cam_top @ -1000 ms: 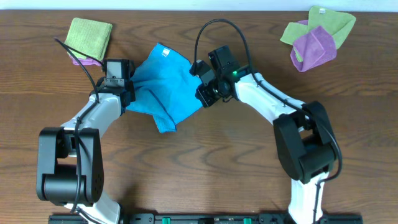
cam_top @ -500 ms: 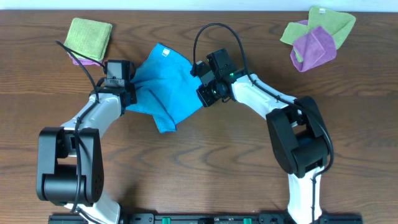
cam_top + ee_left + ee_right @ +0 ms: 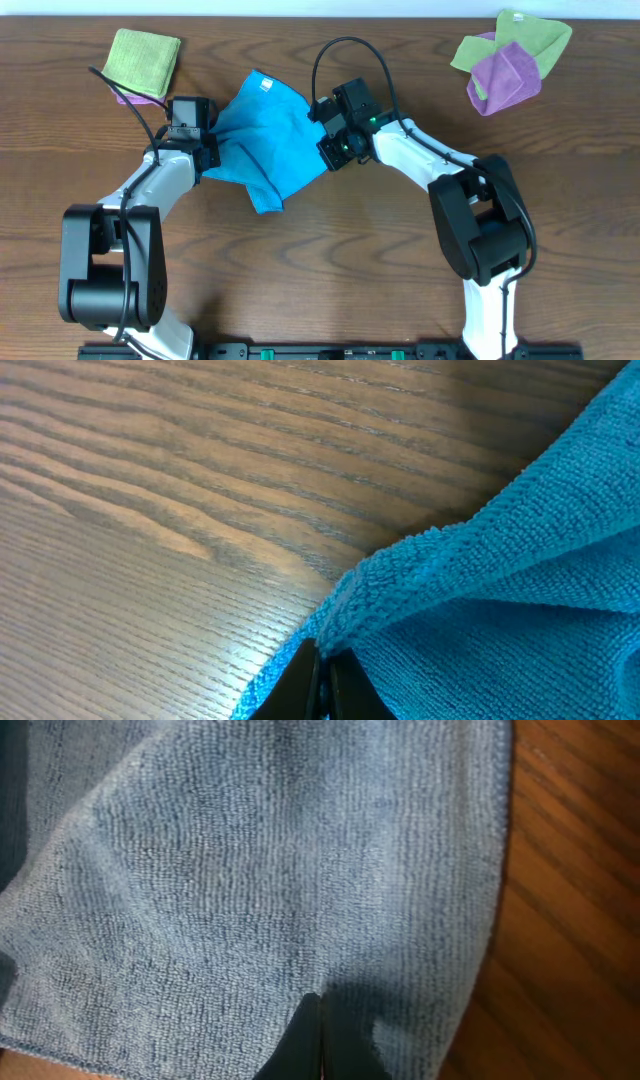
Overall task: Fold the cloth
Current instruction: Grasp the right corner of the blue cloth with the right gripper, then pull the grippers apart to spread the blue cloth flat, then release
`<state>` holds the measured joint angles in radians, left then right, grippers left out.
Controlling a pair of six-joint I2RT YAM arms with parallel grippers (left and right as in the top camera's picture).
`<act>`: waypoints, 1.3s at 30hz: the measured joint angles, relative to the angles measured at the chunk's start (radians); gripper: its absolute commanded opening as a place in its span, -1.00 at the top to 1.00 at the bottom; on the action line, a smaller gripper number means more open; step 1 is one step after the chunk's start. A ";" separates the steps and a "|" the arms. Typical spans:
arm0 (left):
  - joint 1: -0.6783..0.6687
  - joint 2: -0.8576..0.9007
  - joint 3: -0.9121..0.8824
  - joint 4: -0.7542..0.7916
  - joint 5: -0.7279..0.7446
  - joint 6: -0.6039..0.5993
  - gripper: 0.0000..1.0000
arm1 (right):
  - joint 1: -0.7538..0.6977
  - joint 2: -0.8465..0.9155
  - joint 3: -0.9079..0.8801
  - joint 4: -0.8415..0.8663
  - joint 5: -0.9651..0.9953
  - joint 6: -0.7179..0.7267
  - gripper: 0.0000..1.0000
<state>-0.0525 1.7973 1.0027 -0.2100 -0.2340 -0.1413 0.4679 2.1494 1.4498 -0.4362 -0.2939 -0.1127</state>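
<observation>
arms: two, their bases at the near edge of the table (image 3: pixel 390 285), both reaching in to the middle.
grippers: two, one at each side of the cloth (image 3: pixel 262 135).
left gripper (image 3: pixel 321 660): the fingers are closed tight together, and the left edge of the cloth is pinched and bunched up at the tips.
right gripper (image 3: pixel 318 1015): the fingers are also pressed together, with the tips resting on the cloth and holding none of it, near its right edge.
place of the cloth: only one, in the middle of the table between the two grippers, a little left of centre.
look of the cloth: bright sky-blue, soft looped pile with a stitched hem. It lies rumpled and slanted, one pointed corner toward the near side, and a small white tag (image 3: pixel 267 84) at the far edge.
lime-green cloths: two — one folded square at far left (image 3: pixel 147 57), one at far right (image 3: pixel 525 33).
purple cloths: two — one over the right green one (image 3: pixel 505 78), the other only a strip under the left green one (image 3: pixel 135 97).
change: against one second ago, the right arm's shoulder and elbow have swung slightly left. The cloth keeps the same outline and the left arm has not moved.
</observation>
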 measured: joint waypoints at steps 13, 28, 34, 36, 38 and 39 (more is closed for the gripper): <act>-0.001 0.000 0.000 -0.060 0.049 -0.082 0.89 | -0.022 0.016 0.009 -0.014 0.022 0.000 0.98; -0.033 0.000 0.000 -0.206 0.380 -0.185 0.89 | -0.365 0.055 0.179 -0.125 0.127 0.058 0.98; -0.159 0.000 0.000 -0.221 0.457 -0.235 0.89 | -0.364 0.055 0.279 -0.201 0.103 0.058 0.97; -0.197 0.000 0.000 -0.222 0.453 -0.244 0.89 | -0.357 0.056 0.330 -0.275 0.085 0.061 0.97; -0.215 0.000 0.000 -0.233 0.437 -0.249 0.89 | -0.349 0.056 0.387 -0.348 0.077 0.061 0.98; -0.217 0.000 0.000 -0.239 0.428 -0.252 0.89 | -0.343 0.056 0.411 -0.373 0.072 0.063 0.97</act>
<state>-0.2699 1.7973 1.0031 -0.4492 0.1936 -0.3931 0.1246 2.2059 1.8610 -0.8097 -0.2218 -0.0502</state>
